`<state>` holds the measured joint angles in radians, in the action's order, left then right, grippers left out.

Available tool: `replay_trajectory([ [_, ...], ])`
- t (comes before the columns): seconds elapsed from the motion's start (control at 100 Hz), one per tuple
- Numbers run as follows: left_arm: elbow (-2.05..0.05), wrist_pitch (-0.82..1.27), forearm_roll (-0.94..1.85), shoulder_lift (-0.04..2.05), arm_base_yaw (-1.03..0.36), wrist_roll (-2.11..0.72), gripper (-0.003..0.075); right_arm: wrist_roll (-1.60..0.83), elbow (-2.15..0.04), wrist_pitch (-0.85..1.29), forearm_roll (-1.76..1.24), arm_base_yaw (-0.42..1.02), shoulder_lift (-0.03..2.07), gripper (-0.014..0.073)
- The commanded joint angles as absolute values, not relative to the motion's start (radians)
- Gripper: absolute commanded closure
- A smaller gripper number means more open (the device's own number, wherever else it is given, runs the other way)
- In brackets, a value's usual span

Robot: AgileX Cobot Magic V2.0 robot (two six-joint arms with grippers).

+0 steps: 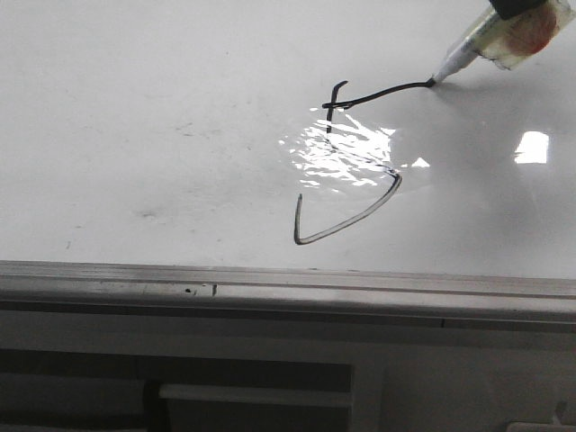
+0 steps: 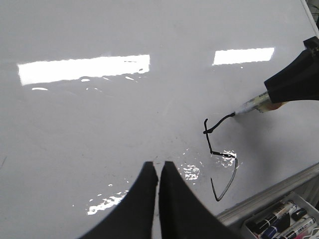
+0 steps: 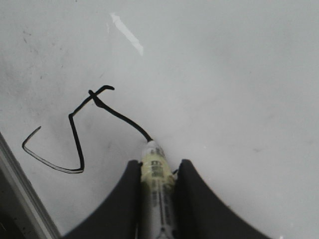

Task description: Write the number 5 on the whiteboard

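We see the right tool [image 3: 157,172] clamped on a marker [image 3: 155,172], its 2 black fingers [image 3: 127,199] pressed against either side of the clear barrel. The marker tilts down from the tool, and its tip touches the whiteboard [image 1: 135,108] at the far end of the slanted top bar of the number 5 [image 1: 346,162].

From that tip, the bar runs back toward the near edge of the board and crosses a short hooked stroke. Below the crossing, a short upright stroke drops into a patch of glare, and from there an angular hook sweeps further away from the right tool and ends in a sharp point close to the grey frame edge [image 1: 288,281]. In the front view the glare hides part of the upright stroke; in the right wrist view the whole figure reads as one thin black line.

The left tool [image 2: 158,174] hangs over a bare part of the board with its 2 fingers pressed together and nothing between them. The number 5 lies just beside it, between it and the right tool, and the 2 tools are well apart.

Beyond the frame edge, in the left wrist view, a tray [image 2: 299,199] holds several markers [image 2: 279,216] lying side by side. Faint grey smudges [image 1: 148,214] mark the board on the side of the number away from the right tool.
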<state>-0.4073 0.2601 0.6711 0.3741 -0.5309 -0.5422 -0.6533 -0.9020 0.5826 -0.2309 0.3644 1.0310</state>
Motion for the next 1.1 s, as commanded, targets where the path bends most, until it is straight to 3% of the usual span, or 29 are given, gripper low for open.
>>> replay_trajectory([
  [0.0,-0.435,0.189,0.692,0.380,-0.526,-0.534,0.0741,-0.648,-0.917,0.536,-0.181,0.350,1.019,0.0654],
  [0.15,-0.435,0.198,0.692,0.380,-0.526,-0.543,0.0736,-0.649,-0.950,0.540,-0.197,0.397,0.940,0.0658],
  [0.2,-0.435,0.219,0.692,0.380,-0.526,-0.544,0.0701,-0.652,-0.966,0.543,-0.199,0.431,0.896,0.0658],
  [0.27,-0.439,0.270,0.684,0.380,-0.526,-0.551,0.0583,-0.652,-0.978,0.543,-0.198,0.489,0.839,0.0658],
  [0.37,-0.450,0.383,0.687,0.408,-0.531,-0.614,0.0327,-0.652,-0.975,0.577,-0.207,0.578,0.788,0.0658],
  [0.45,-0.478,0.477,0.692,0.464,-0.545,-0.722,0.0219,-0.652,-0.959,0.633,-0.216,0.648,0.792,0.0658],
  [0.73,-0.616,0.605,0.933,0.731,-0.681,-1.177,0.0286,-0.652,-0.884,0.621,-0.216,0.907,0.926,0.0658],
  [0.91,-0.679,0.553,0.963,0.889,-0.790,-1.184,0.0302,-0.652,-0.886,0.480,-0.216,1.020,0.981,0.0658],
  [1.09,-0.736,0.530,0.965,0.995,-0.857,-1.184,0.0303,-0.652,-0.886,0.458,-0.223,1.031,1.003,0.0658],
])
